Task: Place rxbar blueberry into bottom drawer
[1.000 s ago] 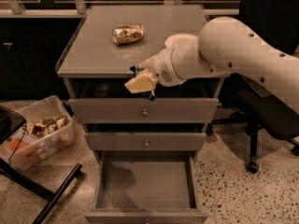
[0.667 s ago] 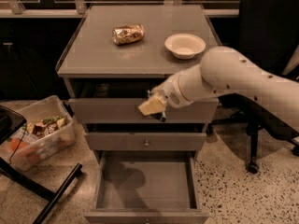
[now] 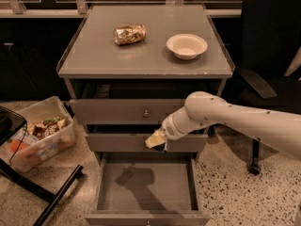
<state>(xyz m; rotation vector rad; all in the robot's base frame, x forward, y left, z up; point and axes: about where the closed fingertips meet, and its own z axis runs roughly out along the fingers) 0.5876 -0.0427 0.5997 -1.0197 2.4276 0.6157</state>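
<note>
— Speckled floor (image 3: 235,187) nearest, then the bottom drawer (image 3: 164,194) pulled wide open. Where's the bar?
— Just above it. The gripper (image 3: 155,139) hangs before the middle drawer (image 3: 117,142), clamped on the rxbar blueberry (image 3: 164,148); only a dark blue sliver shows beneath it.
— And farther back?
— On the cabinet top (image 3: 94,55), a drink can on its side and a white bowl (image 3: 186,45).

high front view, gripper (image 3: 156,139) mid-frame
</note>
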